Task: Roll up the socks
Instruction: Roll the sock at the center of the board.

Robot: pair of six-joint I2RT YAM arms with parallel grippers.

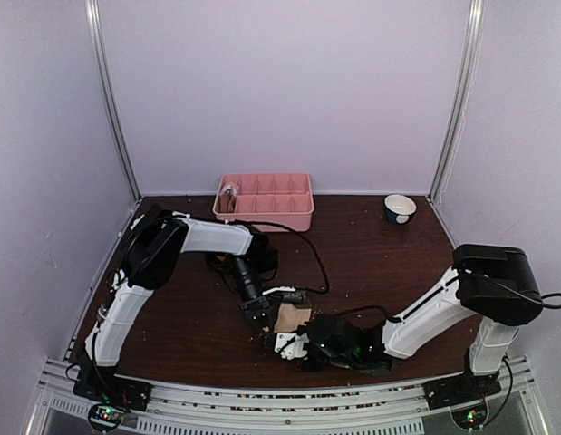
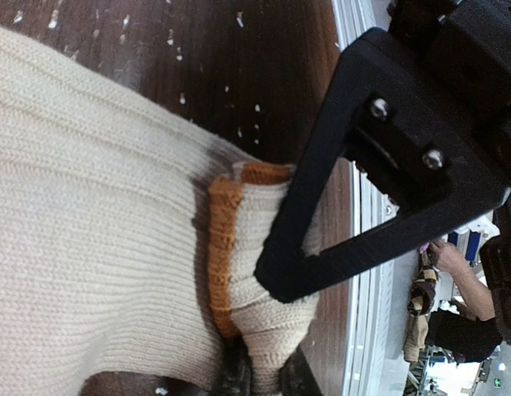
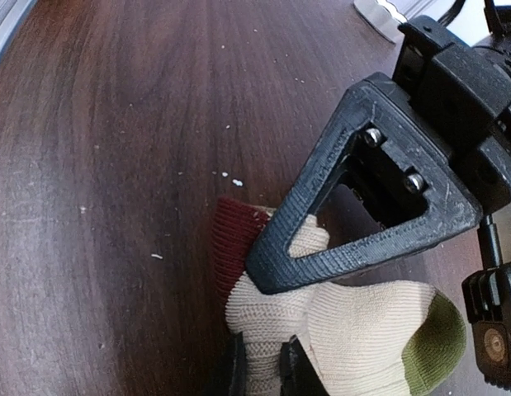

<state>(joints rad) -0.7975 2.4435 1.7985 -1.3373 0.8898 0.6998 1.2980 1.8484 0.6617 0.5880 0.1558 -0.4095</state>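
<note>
A cream sock [image 1: 292,317] with an olive toe [image 3: 437,346] and an orange band [image 2: 222,247] lies near the table's front edge, between both grippers. My left gripper [image 2: 265,375] is shut on a pinch of its cream fabric just beside the orange band. My right gripper [image 3: 264,368] is shut on another fold of cream knit, next to a dark red cuff [image 3: 234,239]. From above, the left gripper [image 1: 260,311] meets the sock from the left and the right gripper [image 1: 289,344] from the right. Each wrist view shows the other gripper's black finger pressed against the sock.
A pink compartment tray [image 1: 265,214] stands at the back centre with something in its left cell. A small white bowl [image 1: 400,208] sits at the back right. The metal rail of the near table edge [image 2: 366,280] runs close to the sock. White crumbs speckle the dark wood [image 3: 115,165].
</note>
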